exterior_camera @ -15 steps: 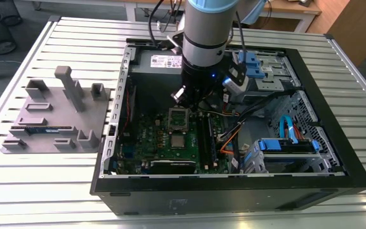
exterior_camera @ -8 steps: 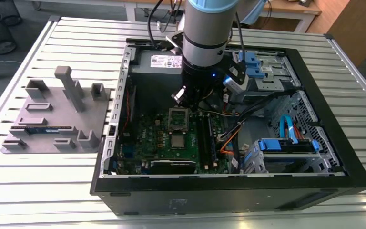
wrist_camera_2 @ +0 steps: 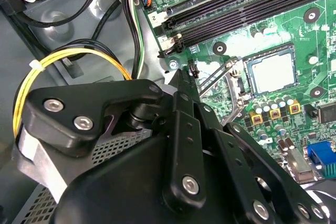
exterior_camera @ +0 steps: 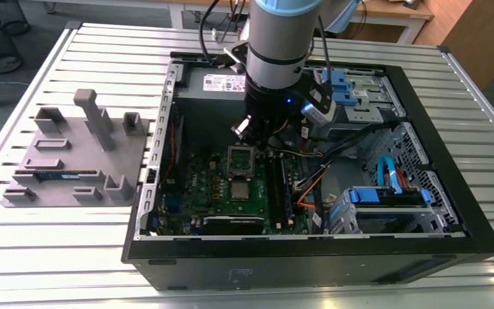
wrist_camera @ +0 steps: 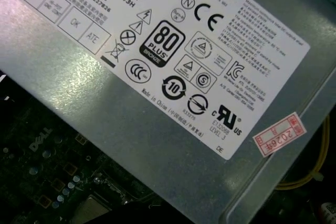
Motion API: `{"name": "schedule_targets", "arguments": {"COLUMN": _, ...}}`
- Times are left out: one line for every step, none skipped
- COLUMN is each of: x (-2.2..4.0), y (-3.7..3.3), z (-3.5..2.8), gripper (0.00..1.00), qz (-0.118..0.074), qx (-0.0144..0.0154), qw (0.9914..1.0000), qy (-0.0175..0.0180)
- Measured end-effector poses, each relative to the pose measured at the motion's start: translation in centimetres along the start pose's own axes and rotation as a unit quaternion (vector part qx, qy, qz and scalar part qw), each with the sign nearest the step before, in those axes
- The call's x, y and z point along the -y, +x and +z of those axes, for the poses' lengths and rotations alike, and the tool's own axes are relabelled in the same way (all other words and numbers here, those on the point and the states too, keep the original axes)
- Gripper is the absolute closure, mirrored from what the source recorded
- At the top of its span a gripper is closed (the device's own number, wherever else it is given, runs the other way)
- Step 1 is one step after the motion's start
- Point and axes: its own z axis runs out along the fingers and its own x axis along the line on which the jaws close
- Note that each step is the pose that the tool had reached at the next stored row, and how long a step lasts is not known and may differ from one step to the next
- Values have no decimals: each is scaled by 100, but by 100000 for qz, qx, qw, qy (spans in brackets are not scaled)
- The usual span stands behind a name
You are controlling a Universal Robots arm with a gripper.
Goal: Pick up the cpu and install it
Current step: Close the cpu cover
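Hanging over the open computer case, the arm is reaching down inside it, with the gripper poised above the green motherboard, near the grey power supply at the case's far wall. Its fingers are pressed together; in the second wrist view the black linkage is blocking the tips.

The cpu is lying flat on the motherboard, silvery top up, just nearer the camera than the metal socket frame in the exterior view. In the second wrist view the cpu is sitting inside a dark square surround, with a row of small yellow-topped components just beside it and the long black memory slots well apart from it. The gripper is not touching the chip.

On the slatted table, toward the exterior view's left of the case, a grey fixture block is standing with a blue-green memory stick resting in it. A yellow cable is looping past the gripper body in the second wrist view. The first wrist view is looking onto the power supply's white label.
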Motion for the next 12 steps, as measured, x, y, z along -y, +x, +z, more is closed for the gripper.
{"name": "schedule_targets", "arguments": {"x": 0, "y": 0, "z": -1, "gripper": 89, "qz": -1, "qx": -7, "qw": 100000, "qy": 3}}
{"name": "schedule_targets", "arguments": {"x": 0, "y": 0, "z": -2, "gripper": 89, "qz": -1, "qx": -15, "qw": 100000, "qy": 6}}
{"name": "schedule_targets", "arguments": {"x": 0, "y": 0, "z": -3, "gripper": 89, "qz": 0, "qx": -11, "qw": 100000, "qy": 6}}
{"name": "schedule_targets", "arguments": {"x": 0, "y": 0, "z": -3, "gripper": 89, "qz": -2, "qx": -10, "qw": 100000, "qy": 5}}
{"name": "schedule_targets", "arguments": {"x": 0, "y": 0, "z": -6, "gripper": 89, "qz": -15, "qx": -21, "qw": 100000, "qy": 10}}
{"name": "schedule_targets", "arguments": {"x": 0, "y": 0, "z": -10, "gripper": 89, "qz": -32, "qx": -32, "qw": 100000, "qy": 16}}
{"name": "schedule_targets", "arguments": {"x": 0, "y": 0, "z": -11, "gripper": 89, "qz": -58, "qx": -19, "qw": 100000, "qy": 6}}
{"name": "schedule_targets", "arguments": {"x": 0, "y": -1, "z": -14, "gripper": 89, "qz": -90, "qx": -19, "qw": 100000, "qy": 3}}
{"name": "schedule_targets", "arguments": {"x": -1, "y": -1, "z": -15, "gripper": 89, "qz": -135, "qx": -14, "qw": 100000, "qy": -4}}
{"name": "schedule_targets", "arguments": {"x": -1, "y": 0, "z": -15, "gripper": 89, "qz": -189, "qx": -11, "qw": 100000, "qy": -7}}
{"name": "schedule_targets", "arguments": {"x": -1, "y": 0, "z": -15, "gripper": 89, "qz": -251, "qx": -11, "qw": 100000, "qy": -12}}
{"name": "schedule_targets", "arguments": {"x": -1, "y": 1, "z": -16, "gripper": 89, "qz": -327, "qx": -21, "qw": 99999, "qy": -12}}
